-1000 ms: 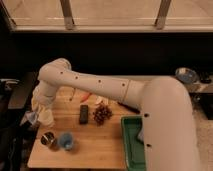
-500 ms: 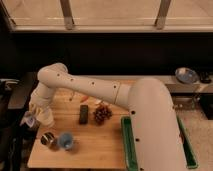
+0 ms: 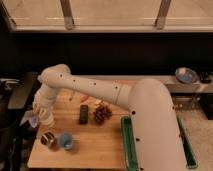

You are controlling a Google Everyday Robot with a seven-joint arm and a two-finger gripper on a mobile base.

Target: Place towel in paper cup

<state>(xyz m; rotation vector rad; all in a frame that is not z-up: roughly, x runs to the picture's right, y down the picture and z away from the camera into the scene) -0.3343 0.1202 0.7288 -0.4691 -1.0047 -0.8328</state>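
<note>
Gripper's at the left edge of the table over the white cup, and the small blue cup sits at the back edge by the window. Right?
Not quite. In the camera view the small blue cup sits near the front edge of the wooden table, beside the metal tin. The gripper is at the left edge by the white paper cup, as you said.

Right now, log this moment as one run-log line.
gripper: table's left edge, over paper cup | towel: at gripper | blue cup, metal tin: front-left | fingers: hidden

One hand (image 3: 35, 118), three cups (image 3: 65, 141)
</note>
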